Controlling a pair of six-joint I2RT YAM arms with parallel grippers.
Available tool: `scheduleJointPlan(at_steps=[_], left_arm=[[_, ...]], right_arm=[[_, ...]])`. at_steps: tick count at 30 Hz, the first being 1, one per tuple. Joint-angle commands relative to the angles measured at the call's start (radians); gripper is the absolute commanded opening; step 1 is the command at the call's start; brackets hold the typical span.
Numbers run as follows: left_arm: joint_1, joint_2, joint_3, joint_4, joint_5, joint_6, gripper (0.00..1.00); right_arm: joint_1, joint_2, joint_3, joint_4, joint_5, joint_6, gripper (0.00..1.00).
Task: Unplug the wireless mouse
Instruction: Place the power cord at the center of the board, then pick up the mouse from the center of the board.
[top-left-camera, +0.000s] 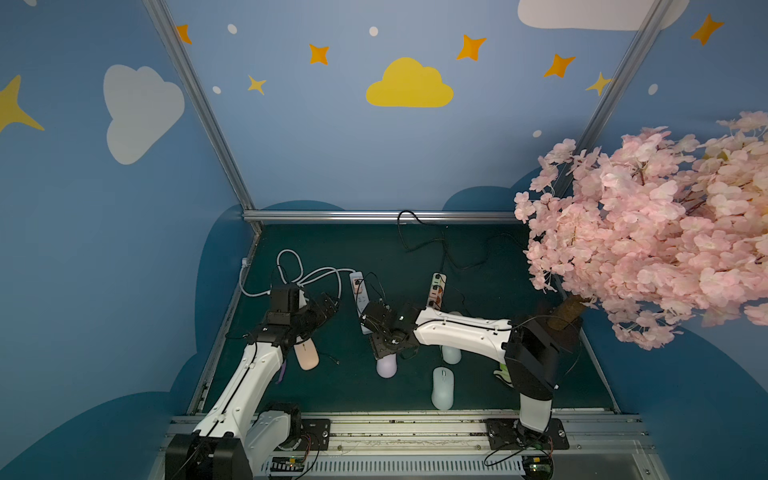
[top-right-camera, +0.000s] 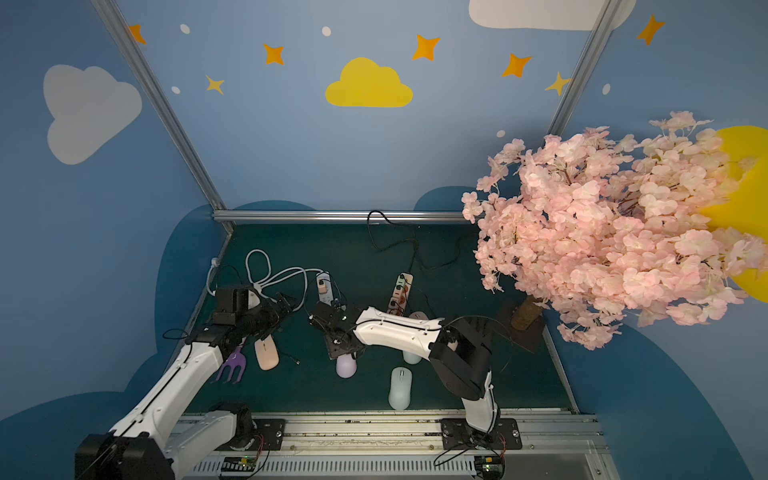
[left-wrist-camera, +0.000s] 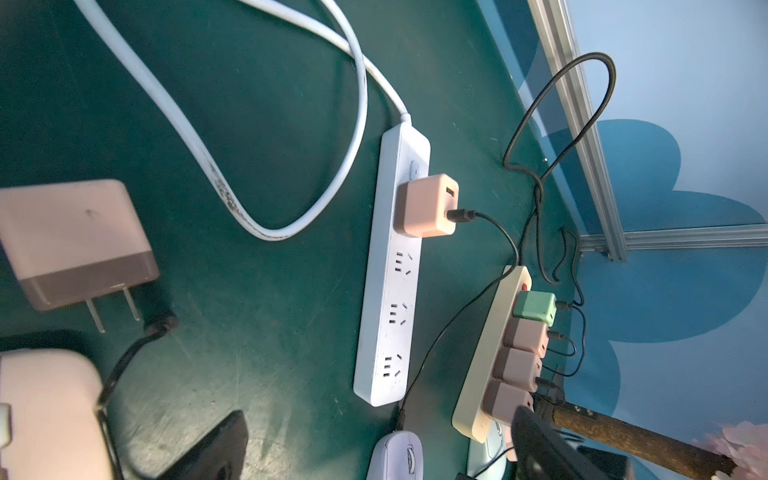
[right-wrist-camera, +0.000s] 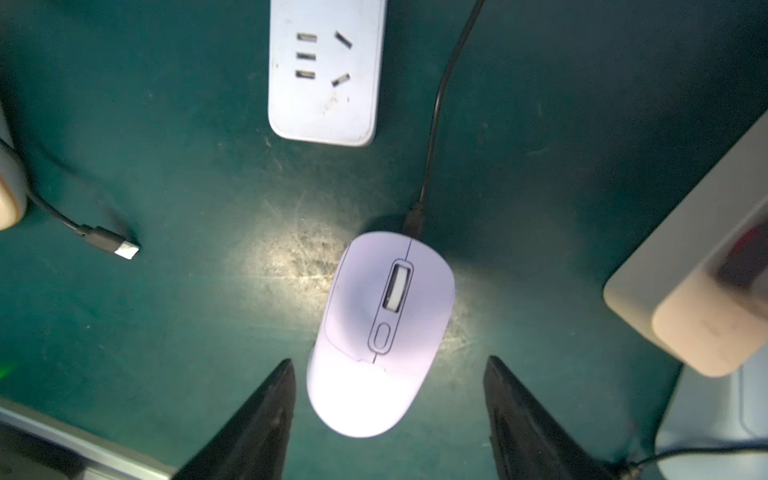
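A lilac wireless mouse (right-wrist-camera: 384, 332) lies on the green mat, in both top views (top-left-camera: 386, 366) (top-right-camera: 346, 365). A thin black cable (right-wrist-camera: 434, 124) is plugged into its front. In the left wrist view that cable (left-wrist-camera: 498, 232) runs to a pink charger (left-wrist-camera: 426, 205) on the white power strip (left-wrist-camera: 390, 311). My right gripper (right-wrist-camera: 388, 359) hangs open just above the mouse, a finger on each side of its rear, not touching. My left gripper (left-wrist-camera: 380, 411) is open and empty, left of the strip in a top view (top-left-camera: 328, 305).
A pink mouse (top-left-camera: 306, 353), a pale mouse (top-left-camera: 442, 388) and a beige strip (top-left-camera: 436, 289) with several chargers lie nearby. An unplugged pink charger (left-wrist-camera: 75, 245) and a loose cable plug (right-wrist-camera: 124, 249) rest on the mat. A pink blossom tree (top-left-camera: 648, 232) overhangs the right.
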Motion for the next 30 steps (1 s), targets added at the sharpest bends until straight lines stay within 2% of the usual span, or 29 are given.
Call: scheduleJointPlan(at_steps=[1,7,20,30], left_arm=[[0.006,-0.03,0.006,-0.002,0.057,-0.007,0.98],[0.006,-0.047,-0.012,-0.003,0.074,-0.005,0.98],[0.006,-0.071,-0.025,-0.017,0.068,0.005,0.97],[0.01,-0.079,-0.025,-0.028,0.057,0.007,0.98]], right_arm=[[0.011,0.033,0.031,-0.06,-0.006,0.085,0.73],[0.016,0.09,0.065,-0.093,-0.028,0.14,0.72],[0.01,0.153,0.076,-0.079,-0.087,0.155,0.62],[-0.003,0.178,0.062,-0.065,-0.133,0.163,0.63]])
